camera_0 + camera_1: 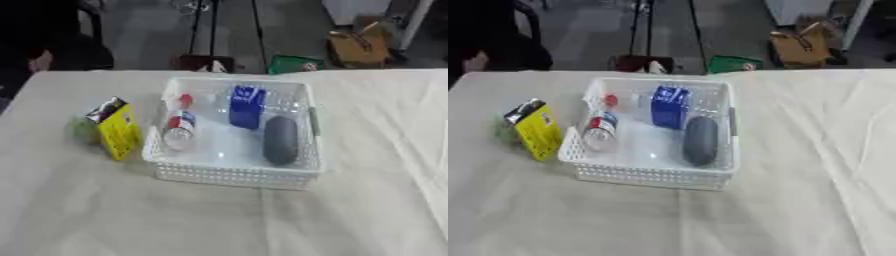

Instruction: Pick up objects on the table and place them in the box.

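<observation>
A white basket holds a bottle, blue-labelled bottle and dark case; a yellow carton stands at nine o'clock, labels unreadable, neither hand visible.

White perforated plastic basket on cloth-covered counter, three items inside.
Inside: clear blue-labelled bottle lying down, dark grey oval object, clear red-capped bottle lying down; yellow box stands just left of the basket.

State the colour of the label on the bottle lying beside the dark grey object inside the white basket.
Blue label, with a small pale marking near its top; clearest in the left eye view.
</observation>
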Controlling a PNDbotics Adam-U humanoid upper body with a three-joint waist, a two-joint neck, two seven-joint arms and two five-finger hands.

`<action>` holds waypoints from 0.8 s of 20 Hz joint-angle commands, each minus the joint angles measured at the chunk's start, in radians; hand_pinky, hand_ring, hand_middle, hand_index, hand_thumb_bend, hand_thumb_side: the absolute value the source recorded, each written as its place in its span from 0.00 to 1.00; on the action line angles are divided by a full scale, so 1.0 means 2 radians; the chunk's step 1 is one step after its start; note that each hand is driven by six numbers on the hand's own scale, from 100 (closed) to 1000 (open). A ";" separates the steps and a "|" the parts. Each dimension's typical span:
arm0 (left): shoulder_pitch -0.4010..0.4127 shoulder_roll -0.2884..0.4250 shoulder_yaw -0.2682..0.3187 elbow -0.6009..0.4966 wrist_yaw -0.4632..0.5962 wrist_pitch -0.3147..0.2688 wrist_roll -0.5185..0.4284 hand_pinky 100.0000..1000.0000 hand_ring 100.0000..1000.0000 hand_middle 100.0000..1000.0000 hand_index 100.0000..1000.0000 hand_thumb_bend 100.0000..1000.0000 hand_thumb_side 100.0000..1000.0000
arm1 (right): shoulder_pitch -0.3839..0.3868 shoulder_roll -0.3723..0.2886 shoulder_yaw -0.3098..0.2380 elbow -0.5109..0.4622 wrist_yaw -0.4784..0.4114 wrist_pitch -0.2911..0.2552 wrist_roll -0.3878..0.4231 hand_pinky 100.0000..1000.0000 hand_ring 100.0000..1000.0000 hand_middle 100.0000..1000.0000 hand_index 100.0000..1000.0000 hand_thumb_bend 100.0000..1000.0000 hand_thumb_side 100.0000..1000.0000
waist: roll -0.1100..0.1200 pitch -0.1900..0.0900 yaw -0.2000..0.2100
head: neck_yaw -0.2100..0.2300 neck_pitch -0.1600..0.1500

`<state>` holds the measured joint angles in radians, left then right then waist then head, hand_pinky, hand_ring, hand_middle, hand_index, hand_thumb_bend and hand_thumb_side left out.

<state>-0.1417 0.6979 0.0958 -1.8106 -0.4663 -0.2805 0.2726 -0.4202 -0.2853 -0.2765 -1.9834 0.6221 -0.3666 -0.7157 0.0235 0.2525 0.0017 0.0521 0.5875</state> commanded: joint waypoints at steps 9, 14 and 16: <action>-0.041 0.141 -0.078 0.012 0.018 0.049 -0.075 0.99 1.00 0.95 0.98 0.00 0.83 | -0.003 -0.008 0.004 -0.008 -0.010 -0.002 0.009 0.76 0.74 0.59 0.82 0.00 1.00 | 0.003 -0.011 0.005 | 0.000 -0.001; -0.061 0.173 -0.100 0.012 0.042 0.058 -0.110 1.00 1.00 0.99 0.99 0.05 0.85 | -0.003 -0.005 0.005 -0.008 -0.014 -0.002 0.014 0.76 0.74 0.59 0.81 0.00 1.00 | 0.003 -0.011 0.003 | 0.003 -0.002; -0.067 0.175 -0.108 0.018 0.052 0.059 -0.125 1.00 1.00 0.99 1.00 0.05 0.87 | -0.003 -0.004 0.006 -0.008 -0.015 -0.003 0.016 0.76 0.74 0.59 0.81 0.00 1.00 | 0.003 -0.011 0.002 | 0.003 -0.002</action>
<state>-0.2644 0.9976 -0.1202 -1.7721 -0.3775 -0.1641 0.0394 -0.4177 -0.2847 -0.2655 -1.9834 0.5984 -0.3713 -0.6890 0.0291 0.2497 0.0060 0.0556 0.5875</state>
